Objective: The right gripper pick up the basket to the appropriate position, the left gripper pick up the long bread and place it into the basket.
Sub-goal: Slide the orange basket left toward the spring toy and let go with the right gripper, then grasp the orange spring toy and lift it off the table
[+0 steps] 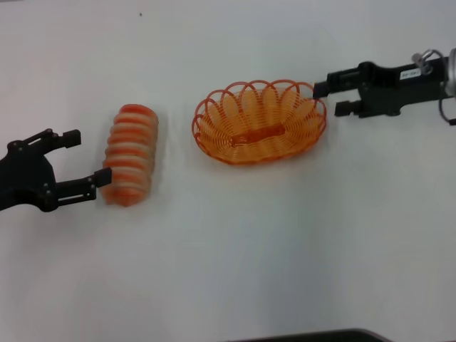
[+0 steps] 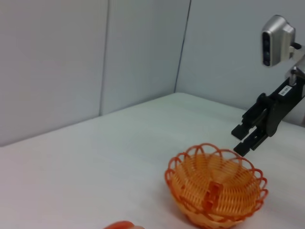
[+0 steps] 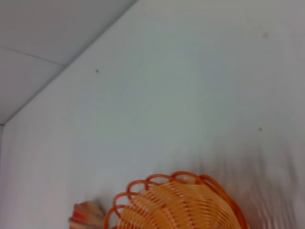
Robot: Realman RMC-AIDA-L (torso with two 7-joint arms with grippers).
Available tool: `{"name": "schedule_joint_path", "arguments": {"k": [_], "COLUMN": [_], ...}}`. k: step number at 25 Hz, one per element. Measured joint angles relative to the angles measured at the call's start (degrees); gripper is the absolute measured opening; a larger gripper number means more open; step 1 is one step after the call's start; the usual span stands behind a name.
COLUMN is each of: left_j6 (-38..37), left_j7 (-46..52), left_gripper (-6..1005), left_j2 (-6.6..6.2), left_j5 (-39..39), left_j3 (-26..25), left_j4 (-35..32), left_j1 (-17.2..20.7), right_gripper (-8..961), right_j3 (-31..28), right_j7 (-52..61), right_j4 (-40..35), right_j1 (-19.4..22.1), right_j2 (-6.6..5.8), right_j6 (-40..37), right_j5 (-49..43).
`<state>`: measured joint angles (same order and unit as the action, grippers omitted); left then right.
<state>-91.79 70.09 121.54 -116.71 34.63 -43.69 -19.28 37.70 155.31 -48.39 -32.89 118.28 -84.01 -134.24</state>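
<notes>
The orange basket (image 1: 260, 121) stands on the white table near the middle, empty. The long bread (image 1: 131, 154), banded orange-red and tan, lies to its left. My left gripper (image 1: 87, 158) is open just left of the bread, its near finger close to the loaf's front end. My right gripper (image 1: 329, 98) is open at the basket's right rim, holding nothing. The left wrist view shows the basket (image 2: 217, 191), the right gripper (image 2: 244, 140) just behind its rim, and the bread's tip (image 2: 121, 225). The right wrist view shows the basket (image 3: 181, 205) and the bread's end (image 3: 86, 214).
The white table (image 1: 235, 249) extends all around the two objects. Grey walls (image 2: 95, 57) meet behind the table in the left wrist view. A dark edge (image 1: 313, 336) shows at the table's front.
</notes>
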Motion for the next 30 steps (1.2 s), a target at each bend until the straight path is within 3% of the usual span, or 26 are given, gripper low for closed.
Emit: {"name": "schedule_joint_path", "arguments": {"k": [6, 12, 17, 22, 30], "left_j6": [-0.2, 0.2, 0.3, 0.9, 2.0], "left_j7": [0.1, -0.2, -0.3, -0.3, 0.1], "left_gripper": [914, 914, 915, 914, 915], "left_j2": [0.19, 0.32, 0.47, 0.59, 0.14], "left_j5": [0.1, 0.2, 0.3, 0.3, -0.1], "left_j3": [-1.5, -2.9, -4.4, -5.6, -5.7], "left_j4": [0.3, 2.1, 3.8, 5.2, 6.6], "left_j1": [-0.5, -0.9, -1.2, -1.3, -1.4], "right_gripper": [708, 897, 894, 891, 895], "right_j3": [-2.8, -3.4, -3.4, -3.9, -3.7], "right_j7": [-11.1, -35.2, -55.3, -76.6, -92.8], "right_j4": [-7.5, -9.0, -7.2, -0.8, 7.1], "right_j1": [4.8, 9.0, 11.4, 15.4, 16.8], "right_j2": [-0.2, 0.02, 0.85, 1.2, 1.2], "right_j6": [-2.7, -8.7, -10.9, -12.3, -12.0], "right_j5": [10.7, 22.8, 23.2, 23.8, 18.3]}}
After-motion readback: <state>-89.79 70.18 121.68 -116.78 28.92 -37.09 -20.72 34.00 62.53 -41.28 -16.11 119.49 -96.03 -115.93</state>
